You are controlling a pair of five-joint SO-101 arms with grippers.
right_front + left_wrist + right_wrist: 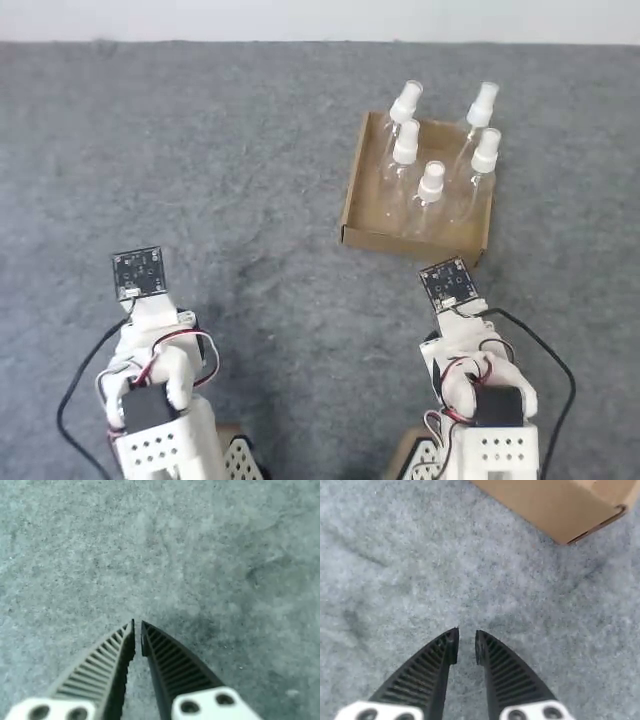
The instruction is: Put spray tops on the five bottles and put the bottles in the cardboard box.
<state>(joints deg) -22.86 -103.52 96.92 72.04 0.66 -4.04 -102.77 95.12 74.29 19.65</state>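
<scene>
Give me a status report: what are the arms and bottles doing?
Left gripper and right gripper shut, empty. Five bottles, spray tops on, standing in cardboard box. Just grey mat between grippers and box.

A grey carpeted tabletop (220, 150) meets a pale wall (300, 18) at its far edge.

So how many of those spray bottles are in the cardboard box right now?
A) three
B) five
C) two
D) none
B: five bottles, each with a white spray top on, stand inside the box.
</scene>
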